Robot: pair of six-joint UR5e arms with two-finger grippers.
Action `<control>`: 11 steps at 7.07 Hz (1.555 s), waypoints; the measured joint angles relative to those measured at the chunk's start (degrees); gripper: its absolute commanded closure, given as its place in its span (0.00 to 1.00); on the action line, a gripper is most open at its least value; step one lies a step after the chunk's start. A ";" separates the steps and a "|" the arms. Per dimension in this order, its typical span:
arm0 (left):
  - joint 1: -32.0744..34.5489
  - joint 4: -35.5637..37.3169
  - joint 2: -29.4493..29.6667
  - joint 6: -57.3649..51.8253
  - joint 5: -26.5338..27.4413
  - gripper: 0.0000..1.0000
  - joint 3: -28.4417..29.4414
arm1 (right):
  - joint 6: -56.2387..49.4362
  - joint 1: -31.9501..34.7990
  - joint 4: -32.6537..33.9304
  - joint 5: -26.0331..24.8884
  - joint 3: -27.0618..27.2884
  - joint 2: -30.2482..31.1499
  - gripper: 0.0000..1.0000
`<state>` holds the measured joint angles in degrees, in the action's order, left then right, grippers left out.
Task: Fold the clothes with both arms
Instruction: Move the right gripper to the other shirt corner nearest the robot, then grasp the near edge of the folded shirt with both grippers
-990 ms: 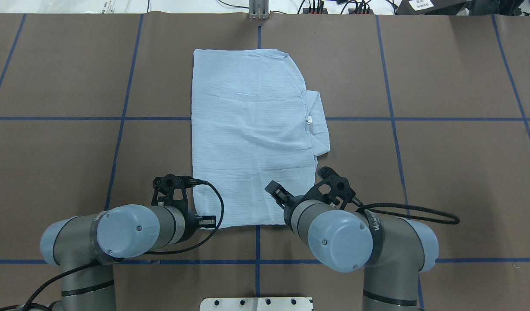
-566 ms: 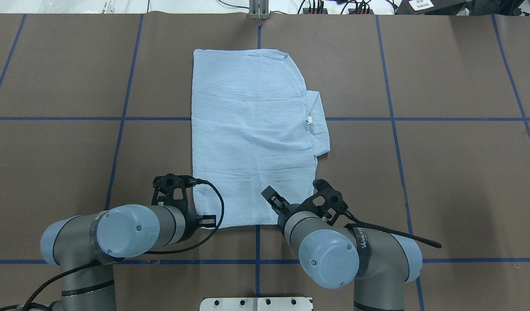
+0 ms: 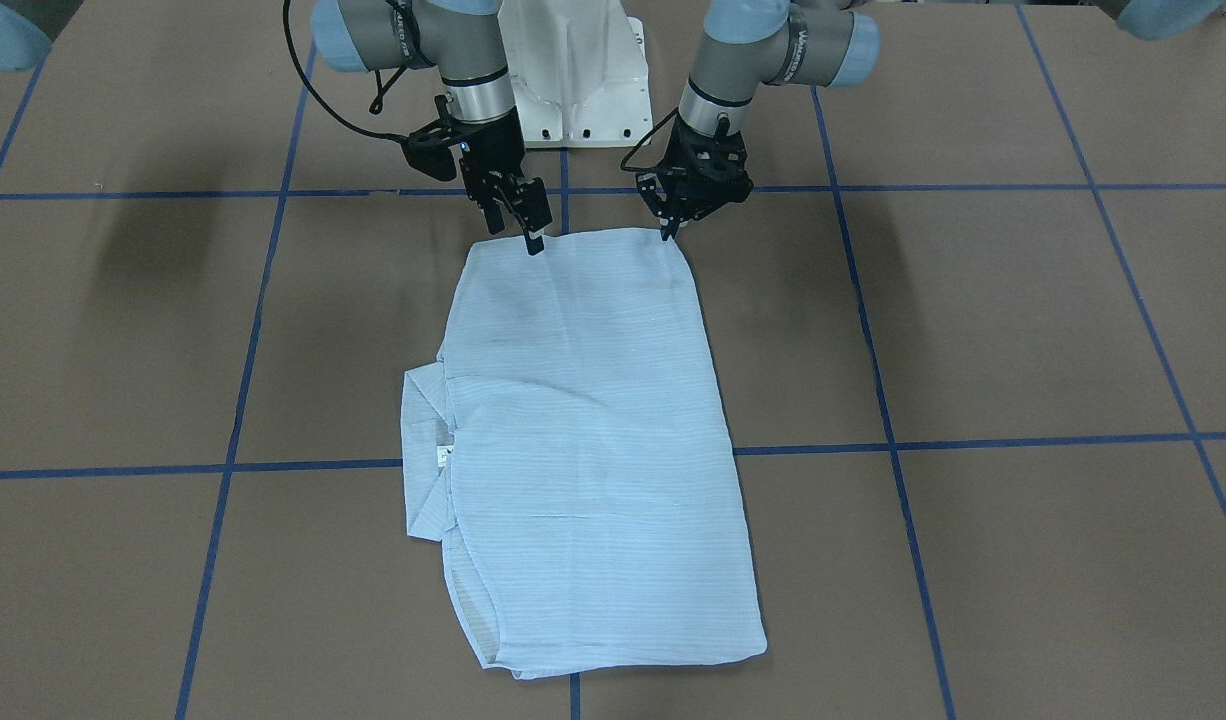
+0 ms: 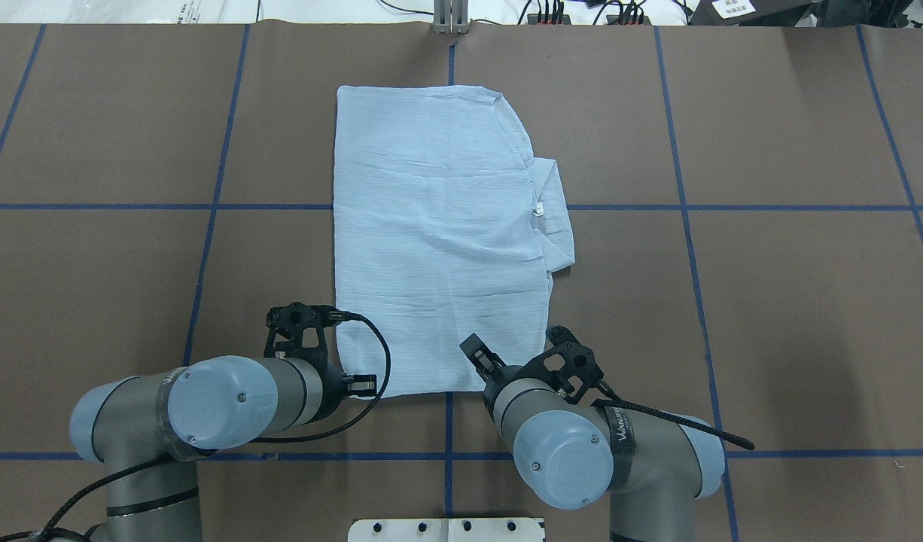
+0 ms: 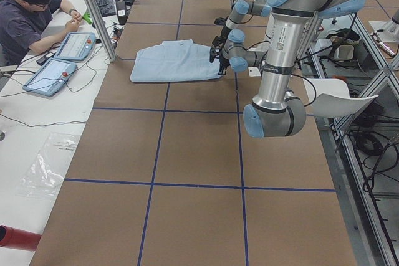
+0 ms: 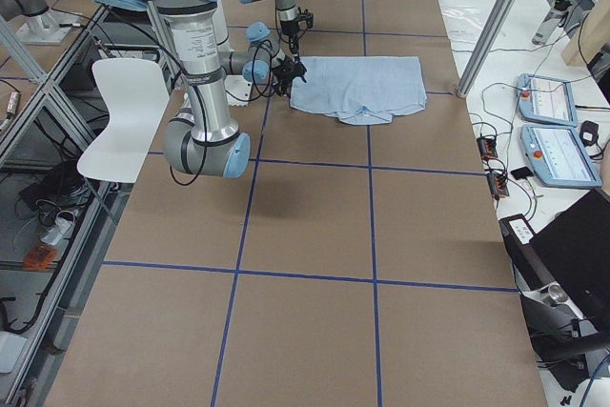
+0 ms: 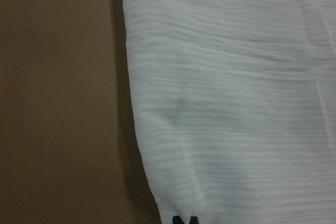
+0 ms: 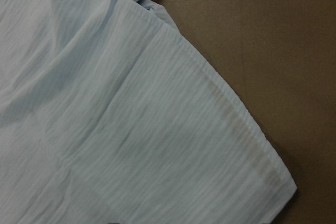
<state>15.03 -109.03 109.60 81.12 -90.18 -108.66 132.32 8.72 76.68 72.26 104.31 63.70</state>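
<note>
Since a second ago the right arm (image 4: 574, 444) has come down toward the table, bringing the right gripper (image 3: 533, 238) onto the near edge of the shirt (image 4: 439, 233); the left arm and the shirt have not shifted. The shirt lies flat in the middle of the table (image 4: 770, 301), already folded into a long rectangle, with its collar (image 4: 553, 226) sticking out on the robot's right side.

At the near left corner the left gripper (image 3: 666, 232) has its fingers drawn together to a point, apparently pinching the cloth. The right gripper touches the same edge a little in from the other corner; its fingers are wide apart.

Both hands sit on one edge, probably so they can lift it evenly and carry it over to the far edge. An uneven grip would likely skew the fold.
</note>
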 measured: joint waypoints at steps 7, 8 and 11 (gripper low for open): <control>0.09 -0.05 0.00 0.00 0.00 1.00 -0.24 | 1.33 -0.10 -0.11 -0.27 -3.51 -2.52 0.11; 0.09 -0.05 0.00 0.00 0.00 1.00 -0.24 | 1.40 -0.10 -0.13 -0.28 -3.92 -2.91 0.18; 0.07 -0.05 0.00 0.00 0.00 1.00 -0.24 | 3.81 -0.08 -0.20 -0.35 -4.21 -3.30 0.57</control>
<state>15.10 -109.07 109.60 81.12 -90.18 -108.89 136.13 8.63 76.48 71.91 100.10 60.39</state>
